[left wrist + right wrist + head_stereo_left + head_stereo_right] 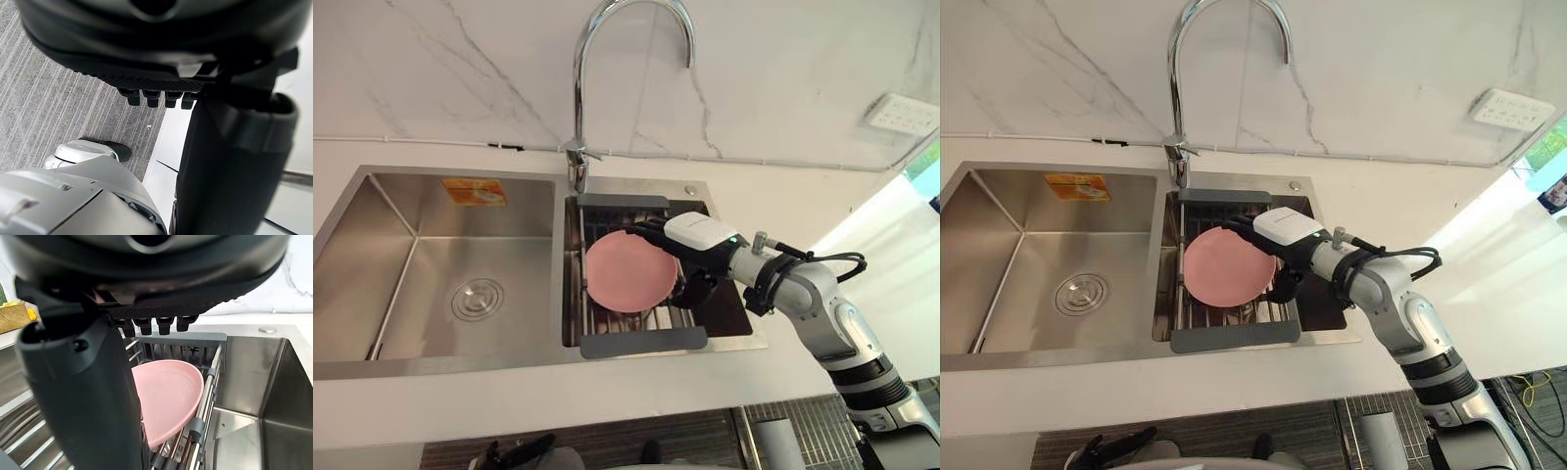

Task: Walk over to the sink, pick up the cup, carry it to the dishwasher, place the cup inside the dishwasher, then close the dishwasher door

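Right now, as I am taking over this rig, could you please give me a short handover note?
Left hand: open, empty, hanging above the floor.
Right hand: at the right edge of the pink dish; grip not confirmed.
Pink dish: tilted in the rack over the sink's right basin.
Done: robot at the sink, reach made.
Left: secure and lift the dish, carry it to the dishwasher, place it inside, close the door.

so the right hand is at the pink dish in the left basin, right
Not quite. The right hand is at the pink dish, but the dish stands in the rack over the right basin, not in the left basin. The left eye view shows it.
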Controlling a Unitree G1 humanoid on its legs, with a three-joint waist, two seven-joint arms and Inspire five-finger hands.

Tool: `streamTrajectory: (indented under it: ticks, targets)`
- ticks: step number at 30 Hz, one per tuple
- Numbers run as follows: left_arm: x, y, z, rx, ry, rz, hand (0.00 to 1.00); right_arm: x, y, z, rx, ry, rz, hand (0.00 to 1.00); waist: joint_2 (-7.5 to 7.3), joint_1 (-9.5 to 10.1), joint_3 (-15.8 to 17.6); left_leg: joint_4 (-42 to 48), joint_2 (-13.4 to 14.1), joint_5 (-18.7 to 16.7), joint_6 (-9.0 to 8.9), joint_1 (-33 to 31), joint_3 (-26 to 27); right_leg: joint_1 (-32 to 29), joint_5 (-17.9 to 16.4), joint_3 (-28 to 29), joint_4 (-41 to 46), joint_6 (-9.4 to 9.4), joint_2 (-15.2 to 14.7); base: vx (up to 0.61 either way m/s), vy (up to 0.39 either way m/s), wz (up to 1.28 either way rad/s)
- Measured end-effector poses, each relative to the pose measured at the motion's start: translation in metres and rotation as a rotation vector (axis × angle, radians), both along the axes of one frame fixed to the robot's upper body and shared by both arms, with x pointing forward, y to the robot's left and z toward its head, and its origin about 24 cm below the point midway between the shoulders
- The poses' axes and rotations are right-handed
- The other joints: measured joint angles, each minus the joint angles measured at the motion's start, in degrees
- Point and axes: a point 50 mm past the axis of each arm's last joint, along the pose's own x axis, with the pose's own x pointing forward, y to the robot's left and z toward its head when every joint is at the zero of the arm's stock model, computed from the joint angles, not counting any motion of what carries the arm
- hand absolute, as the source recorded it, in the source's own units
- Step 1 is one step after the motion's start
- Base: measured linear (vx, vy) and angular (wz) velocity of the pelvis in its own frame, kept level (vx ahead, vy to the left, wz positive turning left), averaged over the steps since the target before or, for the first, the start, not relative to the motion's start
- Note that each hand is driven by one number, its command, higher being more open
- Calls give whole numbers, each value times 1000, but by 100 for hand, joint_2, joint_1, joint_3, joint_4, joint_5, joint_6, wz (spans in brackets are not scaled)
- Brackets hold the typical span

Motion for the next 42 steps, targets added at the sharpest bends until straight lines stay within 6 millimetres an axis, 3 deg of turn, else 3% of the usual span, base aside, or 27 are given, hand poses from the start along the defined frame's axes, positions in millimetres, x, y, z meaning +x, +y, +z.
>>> streamTrajectory:
  ticks: [22,42]
  targets:
    - [3,1,1,-9,7,-3,100,-4,9,-9,-58,20,46,100,11,30,-21,-3,-19,12,10,-126,-30,-107,4,-34,1,-5,-17,-3,-1,0]
    - [7,-1,1,-5,26,-31,100,-11,11,-32,-207,-51,31,100,80,28,-103,36,-15,12,10,-265,-13,-243,37,-6,5,-28,-17,-7,-3,0]
